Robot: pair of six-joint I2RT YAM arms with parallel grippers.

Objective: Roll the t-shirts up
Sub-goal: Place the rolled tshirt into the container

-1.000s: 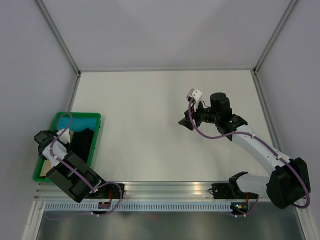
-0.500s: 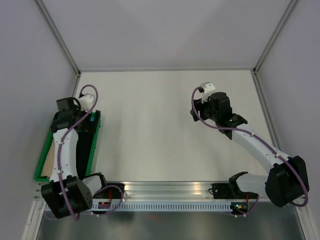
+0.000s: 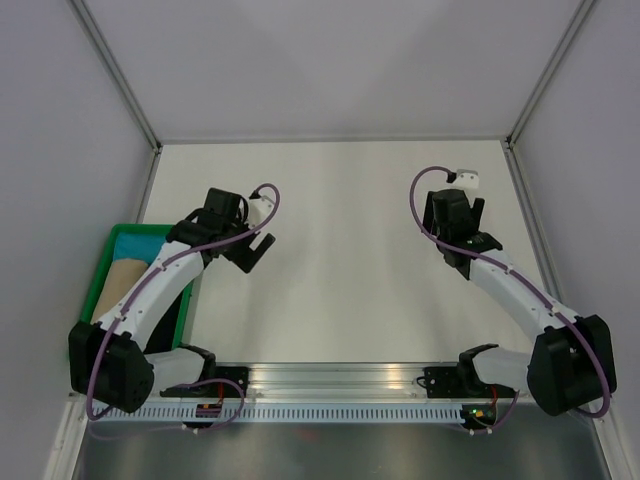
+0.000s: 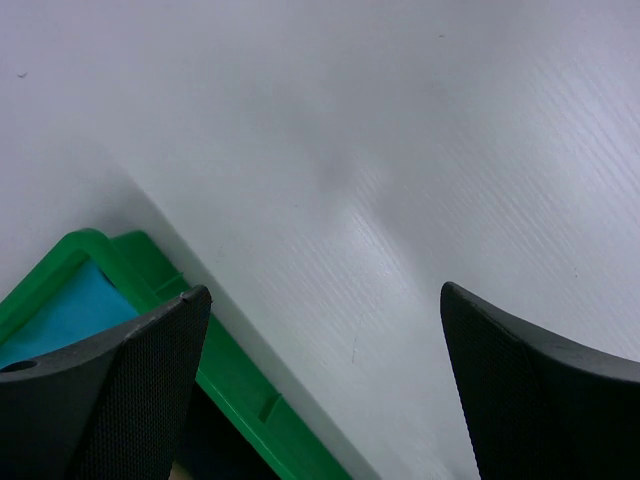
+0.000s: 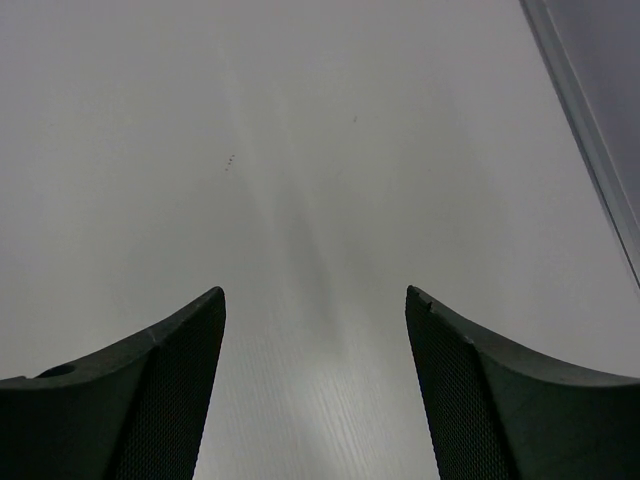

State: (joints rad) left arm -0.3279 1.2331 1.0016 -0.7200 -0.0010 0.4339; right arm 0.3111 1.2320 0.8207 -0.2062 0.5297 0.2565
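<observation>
- We see little of the black t-shirt. It shows as a plain dark patch of soft cloth inside the green plastic bin at the left edge of the table, along the bin's right side, and the left arm covers most of it.
- In the left wrist view, the same dark patch sits low in the frame, just inside the bin's green wall.
- A teal cloth lies at the far end of the bin, and a tan piece lies nearer the bases. We cannot tell whether either touches the shirt.
- The left gripper hangs over bare table just past the bin's far right corner, clear of the shirt. Its claw is spread wide, with only table surface and the bin's corner visible between the fingers.
- The right gripper is well apart from the bin, over the far right part of the white table. Its claw also stands wide and holds nothing; we see only bare surface below it.
- A grey metal strip borders the table's right edge, close to that gripper.
- Purple cables loop along both arms.
- An aluminium rail runs across the near edge, between the two bases.
</observation>
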